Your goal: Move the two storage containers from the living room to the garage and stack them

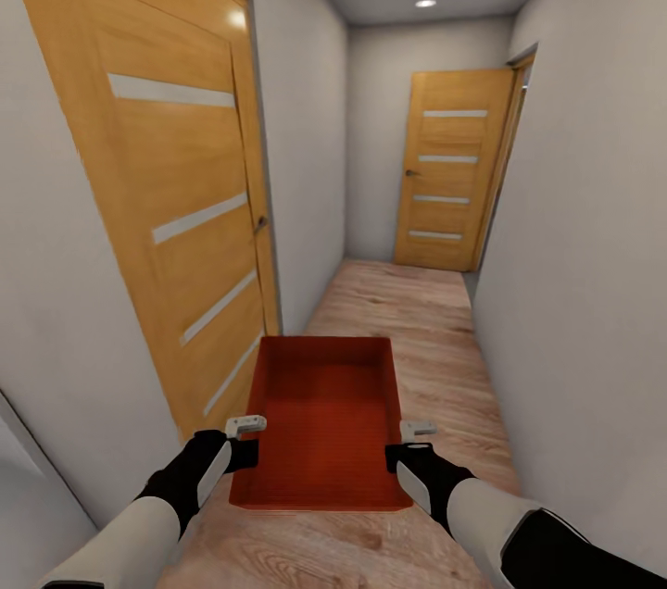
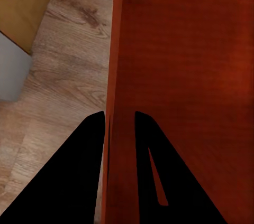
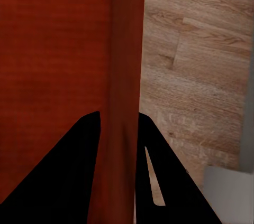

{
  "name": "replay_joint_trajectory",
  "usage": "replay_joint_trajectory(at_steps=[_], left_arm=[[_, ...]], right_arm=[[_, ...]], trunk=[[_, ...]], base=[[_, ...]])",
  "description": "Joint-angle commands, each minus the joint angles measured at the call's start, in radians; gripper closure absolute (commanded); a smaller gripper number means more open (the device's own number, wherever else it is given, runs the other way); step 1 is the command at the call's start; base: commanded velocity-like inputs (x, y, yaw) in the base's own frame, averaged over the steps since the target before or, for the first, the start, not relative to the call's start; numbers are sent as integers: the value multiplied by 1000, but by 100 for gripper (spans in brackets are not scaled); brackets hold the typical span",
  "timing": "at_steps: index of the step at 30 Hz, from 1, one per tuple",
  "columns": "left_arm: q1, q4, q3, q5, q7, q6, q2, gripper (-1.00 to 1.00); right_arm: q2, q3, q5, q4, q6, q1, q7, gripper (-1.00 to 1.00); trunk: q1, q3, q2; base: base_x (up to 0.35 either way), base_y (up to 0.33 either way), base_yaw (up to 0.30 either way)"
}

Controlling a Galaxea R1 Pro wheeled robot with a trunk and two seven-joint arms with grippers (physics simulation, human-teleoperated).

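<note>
Evidently stiff, smooth-walled and probably light, the bin hangs low-centre in the head view over hallway planks, the left gripper and right gripper each pinching a long rim, sensible holds.

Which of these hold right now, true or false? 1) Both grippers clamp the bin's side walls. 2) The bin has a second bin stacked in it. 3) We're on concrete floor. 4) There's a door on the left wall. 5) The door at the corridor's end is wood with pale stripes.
1) True: the left gripper and right gripper each straddle a side wall of the bin.
2) False: it is empty.
3) False: the floor is light wood plank.
4) True: a wooden left door stands there.
5) True: the far door has four pale stripes.
</note>
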Motion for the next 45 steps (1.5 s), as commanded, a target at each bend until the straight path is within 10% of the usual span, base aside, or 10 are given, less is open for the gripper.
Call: replay_joint_trajectory(at_steps=[1,45], left_arm=[[0,-1,5,-32,16,8,1,100],[0,-1,5,-32,16,8,1,100]], right_arm=[[-1,-4,25,-3,6,-1,-13,100],[1,-4,25,-3,6,-1,-13,100]], trunk=[[1,-2,-2],[1,-2,-2]], base=[[322,0,-58],[322,0,-98]])
